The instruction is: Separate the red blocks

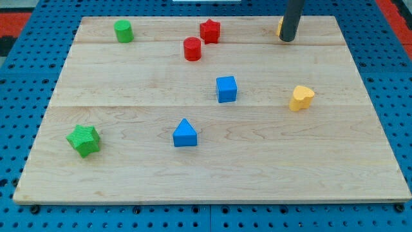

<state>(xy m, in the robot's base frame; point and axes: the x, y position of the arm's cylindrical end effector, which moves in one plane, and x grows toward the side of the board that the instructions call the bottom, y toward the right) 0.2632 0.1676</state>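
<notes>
A red star block [210, 30] sits near the view's top centre. A red cylinder [192, 49] stands just below and left of it, a small gap apart. My tip [287, 39] is at the view's top right, far to the right of both red blocks. It stands right against a yellow block [280, 27], which the rod mostly hides.
A green cylinder [123, 31] is at the top left. A green star [84, 140] is at the lower left. A blue cube [226, 89] sits in the middle, a blue triangular block [185, 133] below it. A yellow heart block [300, 98] is at the right. The wooden board [212, 174] lies on a blue pegboard.
</notes>
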